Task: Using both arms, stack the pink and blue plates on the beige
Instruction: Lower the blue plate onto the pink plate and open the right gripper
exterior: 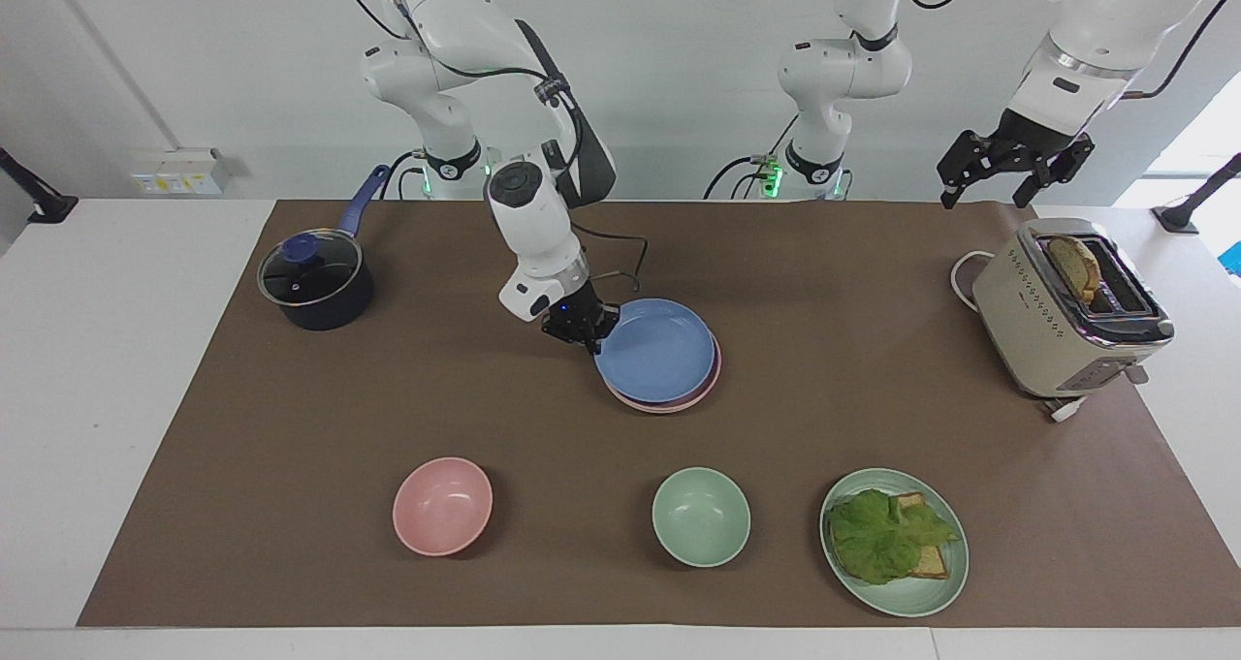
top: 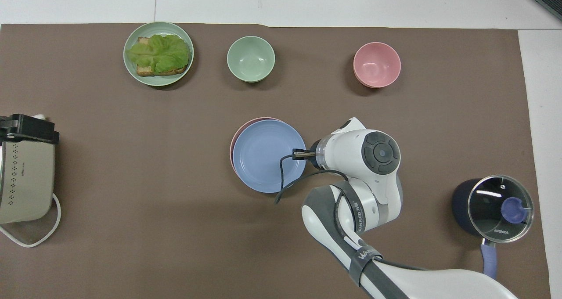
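Blue plate (exterior: 656, 351) sits pretty much square over the pink plate (exterior: 679, 400) mid-table, only a thin pink crescent peeking out on the side away from the robots, and I can't spot any beige plate under them. The right gripper (exterior: 583, 329) is pinched tight on the blue rim at the edge toward the right arm's end of the table. The left gripper (exterior: 1014, 171) waits up in the air over the mat's edge by the toaster (exterior: 1067, 311), fingers spread wide, nothing in them. My worry: if that pinch lets go while the plate's tilted or a bit off-centre, it could slide or rock off the pink one, or drag it when pulling out.
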